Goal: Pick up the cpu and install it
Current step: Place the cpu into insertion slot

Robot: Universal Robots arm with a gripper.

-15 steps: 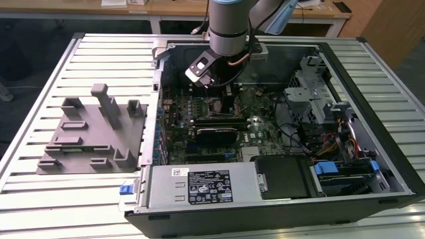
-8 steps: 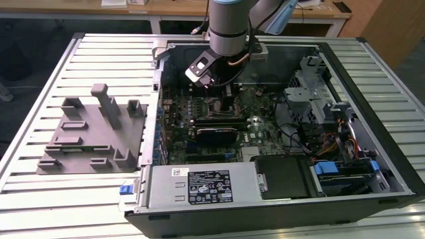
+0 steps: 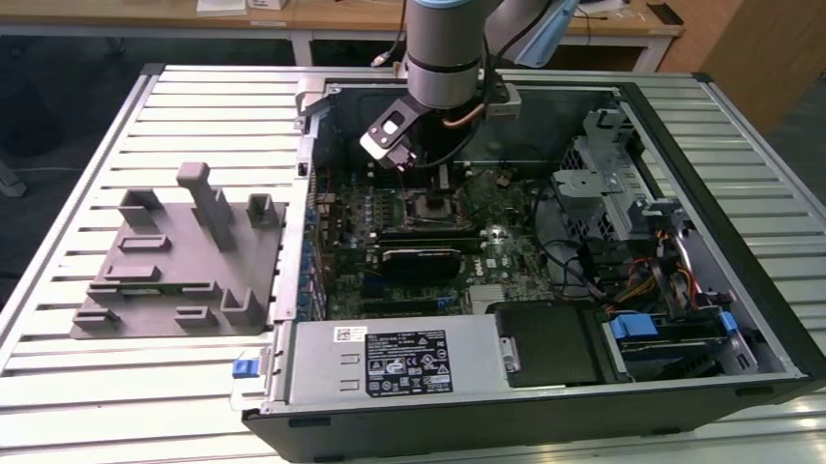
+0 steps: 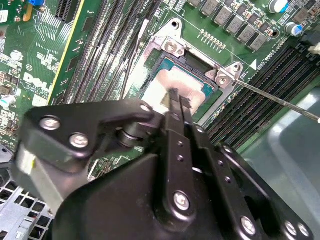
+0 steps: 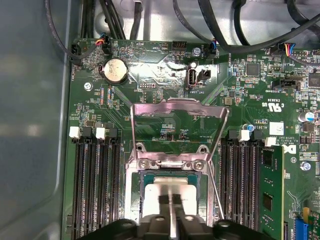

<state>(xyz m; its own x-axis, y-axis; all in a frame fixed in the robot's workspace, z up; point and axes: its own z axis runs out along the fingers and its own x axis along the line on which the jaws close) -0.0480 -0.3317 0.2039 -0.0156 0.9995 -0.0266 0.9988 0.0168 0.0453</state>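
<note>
Cpu (image 5: 187,195) lay inside the open computer case (image 3: 722,126), flat in the motherboard (image 5: 235,75) socket (image 5: 170,164). The arm (image 3: 446,48) reached down over it, its gripper (image 4: 177,97) with fingers (image 4: 174,120) narrowly apart, tips at the chip's silver top.

A robotics lab or workshop: slatted metal bench (image 3: 130,387), open computer case (image 3: 516,416), wooden desks (image 3: 339,14) behind.

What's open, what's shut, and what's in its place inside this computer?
computer case, open.
socket cover, flipped up, open.
socket lever, unlatched.
cpu, lying in the socket, uncovered.
memory stick, plugged in.
tool, slightly open, tips just over the cpu.
</note>
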